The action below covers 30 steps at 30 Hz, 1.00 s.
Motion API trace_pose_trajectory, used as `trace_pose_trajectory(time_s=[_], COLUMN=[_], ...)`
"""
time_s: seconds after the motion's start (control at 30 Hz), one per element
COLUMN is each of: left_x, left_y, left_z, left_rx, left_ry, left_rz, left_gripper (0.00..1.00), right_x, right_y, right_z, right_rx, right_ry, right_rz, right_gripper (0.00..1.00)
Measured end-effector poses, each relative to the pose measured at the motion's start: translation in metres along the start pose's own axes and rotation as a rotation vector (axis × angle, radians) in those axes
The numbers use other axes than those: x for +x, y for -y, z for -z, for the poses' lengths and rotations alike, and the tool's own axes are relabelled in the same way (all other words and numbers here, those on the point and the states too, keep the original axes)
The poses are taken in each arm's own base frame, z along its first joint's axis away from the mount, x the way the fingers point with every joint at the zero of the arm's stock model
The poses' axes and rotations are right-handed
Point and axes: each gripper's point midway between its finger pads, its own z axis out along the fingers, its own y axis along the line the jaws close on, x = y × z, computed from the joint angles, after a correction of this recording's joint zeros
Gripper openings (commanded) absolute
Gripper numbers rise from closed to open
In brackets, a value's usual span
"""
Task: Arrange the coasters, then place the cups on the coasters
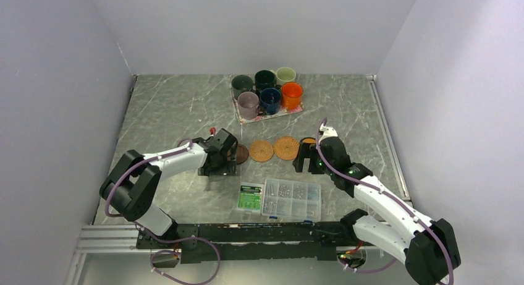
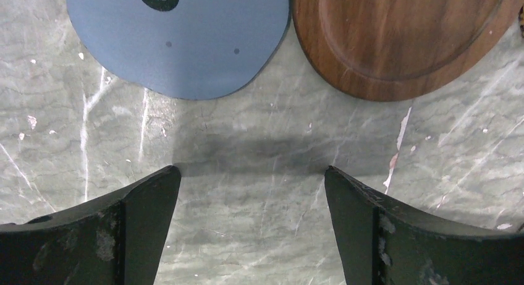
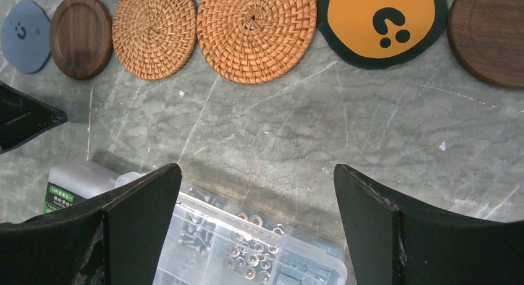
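Coasters, six thin round discs (image 3: 256, 31), lie in one row; six small handled mugs (image 1: 270, 99) crowd the floral rectangular tray (image 1: 281, 114) at its twelve o'clock. Left gripper (image 2: 250, 169) and right gripper (image 3: 256, 166) gape wide, empty.

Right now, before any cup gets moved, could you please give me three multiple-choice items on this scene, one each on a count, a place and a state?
1. How many woven coasters lie in the row? A one; B two; C four.
2. Where do the cups stand? A on coasters; B on the patterned tray; C stacked together.
3. The left gripper is: A open and empty; B shut on a coaster; C shut on a cup.
Answers: 1 B, two tan woven discs sit side by side; 2 B, all six crowd the tray at the far side; 3 A, its jaws stand apart with nothing between.
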Motion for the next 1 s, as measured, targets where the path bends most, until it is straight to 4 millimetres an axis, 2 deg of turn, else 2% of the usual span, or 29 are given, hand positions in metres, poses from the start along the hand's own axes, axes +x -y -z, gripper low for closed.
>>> trace_pose_trajectory(time_s=[0.57, 1.0], left_x=[-0.025, -0.04], left_y=[0.01, 0.005], left_z=[-0.01, -0.016], left_rx=[-0.012, -0.012], left_ry=[0.059, 0.094], left_rz=[0.007, 0.013], left_gripper=[0.94, 0.94], right_x=[-0.004, -0.004], right_y=[0.002, 0.005], right_z=[0.003, 0.002], right_rx=[0.012, 0.025], right_ry=[0.019, 0.025], right_rz=[0.0, 0.0], right_gripper=[1.0, 1.0])
